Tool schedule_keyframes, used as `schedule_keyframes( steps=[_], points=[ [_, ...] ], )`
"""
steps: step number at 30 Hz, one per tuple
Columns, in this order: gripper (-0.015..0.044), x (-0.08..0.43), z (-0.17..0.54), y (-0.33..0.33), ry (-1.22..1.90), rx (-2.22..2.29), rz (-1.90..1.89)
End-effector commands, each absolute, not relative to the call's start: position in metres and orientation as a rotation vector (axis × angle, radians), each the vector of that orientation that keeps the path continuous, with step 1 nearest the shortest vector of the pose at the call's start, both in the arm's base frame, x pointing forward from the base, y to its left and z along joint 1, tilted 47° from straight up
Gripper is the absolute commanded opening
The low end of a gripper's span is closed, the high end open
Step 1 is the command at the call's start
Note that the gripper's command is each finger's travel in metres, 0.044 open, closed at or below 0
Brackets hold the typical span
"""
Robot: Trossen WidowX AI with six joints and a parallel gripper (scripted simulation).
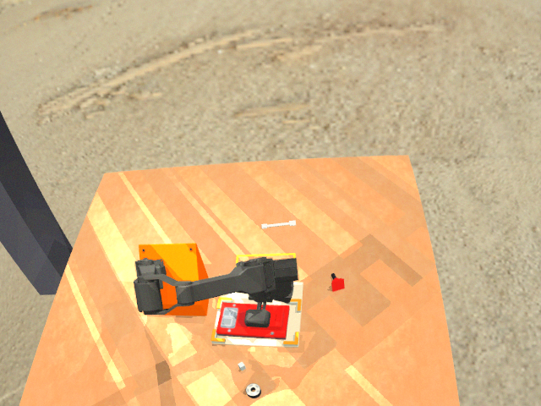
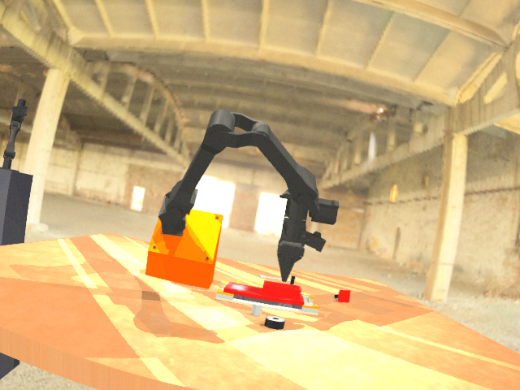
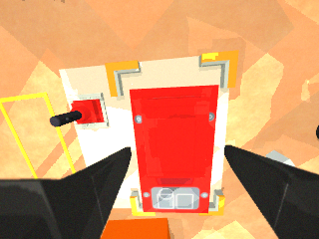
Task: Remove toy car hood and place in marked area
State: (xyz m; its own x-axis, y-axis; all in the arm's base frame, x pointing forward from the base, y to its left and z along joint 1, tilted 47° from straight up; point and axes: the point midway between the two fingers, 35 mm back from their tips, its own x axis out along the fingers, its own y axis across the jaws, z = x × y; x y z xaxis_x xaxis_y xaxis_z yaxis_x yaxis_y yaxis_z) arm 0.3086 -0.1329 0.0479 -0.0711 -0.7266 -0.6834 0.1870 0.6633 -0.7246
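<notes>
The red hood (image 3: 173, 139) lies flat on the toy car's white base plate (image 3: 95, 144), a thin, stiff, probably light panel best pinched across its two long edges. In the wrist view its long axis runs up-down, the grey window end nearest the camera. The gripper (image 3: 175, 166), jaws wide and empty, straddles it from above, yellow-outlined area (image 3: 20, 134) beside

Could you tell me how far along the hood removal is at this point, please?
Done: the gripper hangs open just above the red hood. In hand: nothing; the hood sits on the toy car on its white base. Left: grasping it, lifting it off, placing it inside the yellow marked area, and releasing.
</notes>
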Motion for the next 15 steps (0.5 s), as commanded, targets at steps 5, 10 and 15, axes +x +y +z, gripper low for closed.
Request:
schedule_keyframes(
  steps=[5,10,15],
  points=[
    [0.0440,0.3078,0.0445,-0.1368,1.460,-0.484,-0.802],
    [0.0440,0.3075,0.0424,-0.1389,1.460,-0.485,-0.802],
    [0.0440,0.3072,0.0404,-0.1410,1.460,-0.485,-0.802]
  ],
)
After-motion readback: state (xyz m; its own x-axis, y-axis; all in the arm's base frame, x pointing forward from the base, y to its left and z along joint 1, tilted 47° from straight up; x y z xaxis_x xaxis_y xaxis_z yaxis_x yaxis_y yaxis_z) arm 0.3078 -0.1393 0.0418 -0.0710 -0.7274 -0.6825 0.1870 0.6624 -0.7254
